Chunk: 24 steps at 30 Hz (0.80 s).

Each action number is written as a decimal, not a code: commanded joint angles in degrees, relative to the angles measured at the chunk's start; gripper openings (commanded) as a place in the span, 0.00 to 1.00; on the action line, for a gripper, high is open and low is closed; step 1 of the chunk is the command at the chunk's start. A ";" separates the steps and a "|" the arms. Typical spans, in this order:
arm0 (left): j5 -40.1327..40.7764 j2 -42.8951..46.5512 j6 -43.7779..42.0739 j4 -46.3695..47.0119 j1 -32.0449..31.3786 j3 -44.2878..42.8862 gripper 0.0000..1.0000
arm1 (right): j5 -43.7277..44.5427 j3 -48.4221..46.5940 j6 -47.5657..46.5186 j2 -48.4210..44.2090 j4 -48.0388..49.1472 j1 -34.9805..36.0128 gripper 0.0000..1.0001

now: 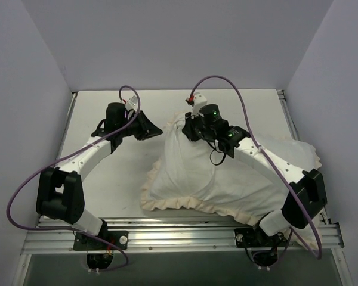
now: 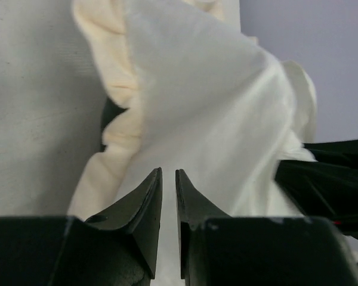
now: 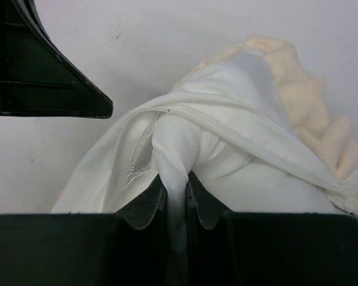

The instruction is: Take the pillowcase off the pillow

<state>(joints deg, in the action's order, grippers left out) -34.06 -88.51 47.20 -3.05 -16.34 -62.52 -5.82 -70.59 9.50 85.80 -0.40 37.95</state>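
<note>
- A white tabletop (image 1: pixel 107 173) lay under everything, matt and faintly scuffed, with a few small dark specks showing close up.
- Plain pale grey walls closed it in on three sides: a back wall (image 1: pixel 179 42), a left wall (image 1: pixel 18 89) and a right wall (image 1: pixel 340 71).
- A ribbed aluminium rail (image 1: pixel 179 238) ran along the table's near edge.
- A thinner metal strip (image 1: pixel 288 116) edged the right side of the table.
</note>
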 commanded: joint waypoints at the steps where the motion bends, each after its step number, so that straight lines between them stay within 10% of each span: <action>1: 3.39 0.54 -2.64 -2.84 0.25 -1.11 0.23 | -5.58 -1.92 -0.01 -6.52 4.70 -0.34 0.00; 5: 0.77 -0.17 -0.45 -0.83 -0.01 -1.72 0.25 | -8.94 -3.50 -0.18 -6.18 4.72 -0.25 0.00; 8: 0.05 2.02 0.35 0.06 -0.10 -3.21 0.52 | -8.50 -2.81 -1.23 -5.38 4.62 -0.25 0.00; 14: 1.98 9.23 -4.57 -6.70 -0.01 -8.40 0.76 | -9.64 0.53 -1.67 -5.47 6.38 -0.25 0.00; 24: 0.58 7.74 -10.46 -10.92 -5.54 -10.25 0.67 | -9.64 2.82 -1.32 -4.94 8.05 0.63 0.00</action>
<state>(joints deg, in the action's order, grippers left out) -33.08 -78.94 40.32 -10.79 -20.27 -71.99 -13.67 -67.68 8.43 81.36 2.26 37.98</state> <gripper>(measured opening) 0.691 0.079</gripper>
